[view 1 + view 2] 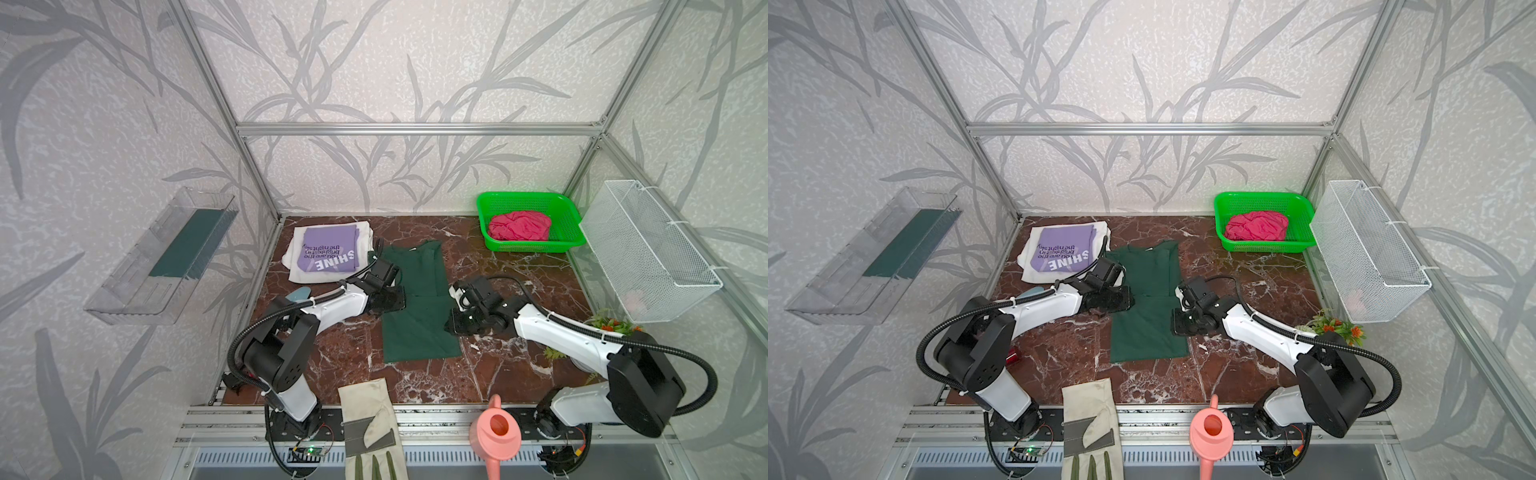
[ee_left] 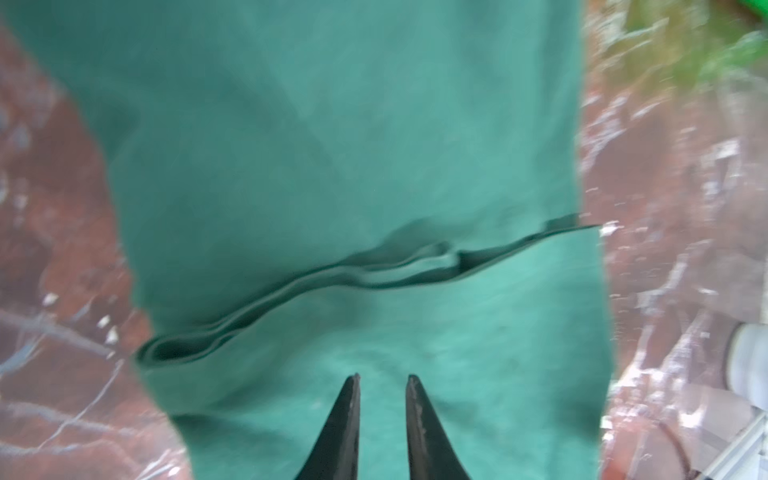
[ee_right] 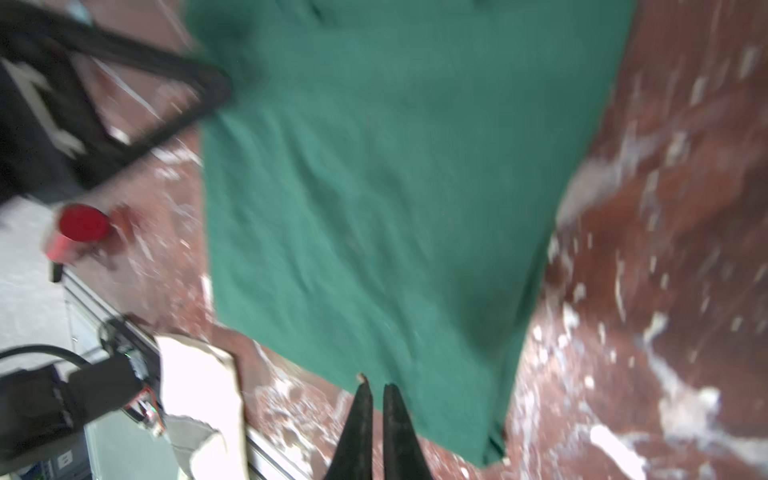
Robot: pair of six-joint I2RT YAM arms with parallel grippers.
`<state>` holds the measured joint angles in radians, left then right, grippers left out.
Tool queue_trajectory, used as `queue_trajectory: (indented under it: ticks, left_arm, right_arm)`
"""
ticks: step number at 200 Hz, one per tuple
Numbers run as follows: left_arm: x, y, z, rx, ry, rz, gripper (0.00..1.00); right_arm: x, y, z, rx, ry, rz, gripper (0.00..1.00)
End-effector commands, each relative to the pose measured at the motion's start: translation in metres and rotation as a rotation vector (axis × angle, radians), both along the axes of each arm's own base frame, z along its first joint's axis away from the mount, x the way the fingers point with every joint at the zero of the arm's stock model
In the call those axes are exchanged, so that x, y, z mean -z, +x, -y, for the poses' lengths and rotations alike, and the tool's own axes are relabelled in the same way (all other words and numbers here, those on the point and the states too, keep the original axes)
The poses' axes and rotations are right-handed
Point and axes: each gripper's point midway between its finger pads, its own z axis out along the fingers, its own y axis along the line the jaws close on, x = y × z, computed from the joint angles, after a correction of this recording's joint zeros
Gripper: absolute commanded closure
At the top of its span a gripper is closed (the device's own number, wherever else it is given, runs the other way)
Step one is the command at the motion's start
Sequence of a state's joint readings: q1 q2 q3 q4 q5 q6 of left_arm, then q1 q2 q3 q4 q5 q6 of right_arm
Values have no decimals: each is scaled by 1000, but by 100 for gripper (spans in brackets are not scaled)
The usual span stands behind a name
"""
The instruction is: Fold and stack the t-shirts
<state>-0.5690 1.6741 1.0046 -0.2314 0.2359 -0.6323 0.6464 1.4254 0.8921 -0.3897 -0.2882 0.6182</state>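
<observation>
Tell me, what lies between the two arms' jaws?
The green tee, lying on the table; both top views show it.

Wrist views: both were blurred | white t-shirt [image 1: 293,262]: lay mostly hidden under lilac t-shirt [image 1: 328,249], left of dark green t-shirt [image 1: 415,332] | work glove [image 1: 365,411]: fingertips were cut off by the edge, in front of dark green t-shirt

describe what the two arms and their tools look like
Both the left arm and right arm have glossy white link shells with bulky black joint housings. A black ribbed hose loops along each, tied on with white zip ties. The left tool and right tool each end in two slim black fingers tapering to points.
</observation>
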Motion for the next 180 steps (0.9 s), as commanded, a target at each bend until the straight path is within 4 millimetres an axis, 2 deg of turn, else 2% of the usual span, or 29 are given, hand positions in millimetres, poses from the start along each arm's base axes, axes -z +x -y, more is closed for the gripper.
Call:
queue_trajectory:
  ticks: [1,34,45,64,94,115,141,180]
  left_arm:
    - [-7,5,19,16,-21,8,78]
    - [5,15,37,11,-41,-5,79]
    - [8,19,40,0,-45,-2,79]
    - [19,26,39,-21,-11,-15,79]
    - [33,30,34,-34,36,-28,80]
    - [38,29,22,-45,79,-31,80]
    - [39,28,-3,-76,100,-22,79]
    - [34,23,-44,-115,139,-8,79]
  right_arm:
    - [2,32,-2,-2,-43,50,90]
    - [22,64,-21,-31,-23,35,90]
    - [38,71,-24,-30,-32,16,90]
    - [53,82,-20,-4,-30,7,90]
    - [75,90,-1,46,-30,-28,90]
    - [87,86,12,63,-43,-63,90]
    - [94,81,21,72,-55,-83,90]
    - [101,77,22,65,-55,-105,90]
